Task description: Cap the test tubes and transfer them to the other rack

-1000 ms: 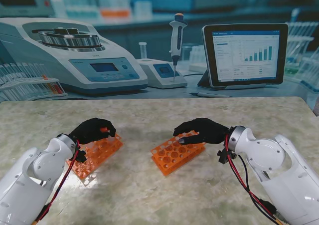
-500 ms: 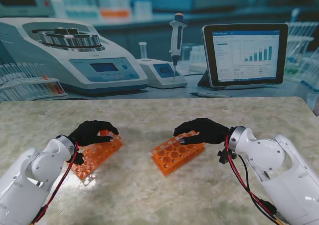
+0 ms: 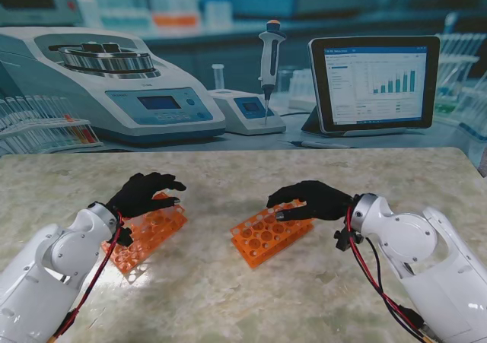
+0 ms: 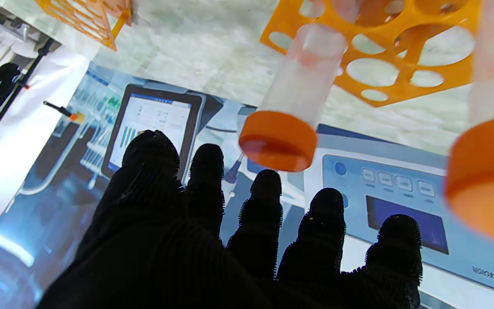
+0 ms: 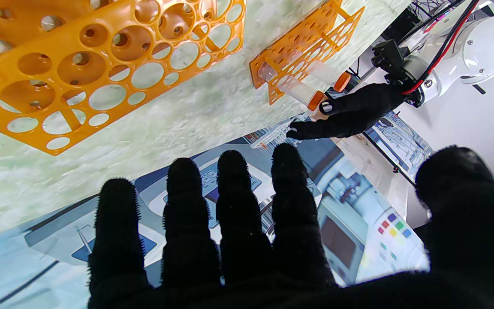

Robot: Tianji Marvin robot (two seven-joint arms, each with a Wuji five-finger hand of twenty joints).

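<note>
Two black-gloved robot hands hover over a pale marbled worktop [image 3: 228,297] carrying two orange plastic test-tube racks with round holes. The left hand [image 3: 144,193] is above the left orange rack [image 3: 144,236], fingers spread apart and gripping nothing. In the left wrist view, two clear plastic test tubes with orange screw caps stand in that rack: one [image 4: 292,98] just beyond the fingertips, the other [image 4: 487,128] at the frame's edge. Both are already capped, and neither is touched by the hand. The right wrist view shows the same two capped tubes [image 5: 298,88] seated in the left rack, just beside the left hand's fingers.

The right hand [image 3: 312,200] rests over the far end of the right orange rack [image 3: 270,235], fingers extended and apart, holding nothing. Every hole of this rack that can be seen is empty.

As a judgement: capping looks done for the two visible tubes, and their seating in the left rack suggests it is the receiving one. Whether more tubes remain elsewhere cannot be told
</note>
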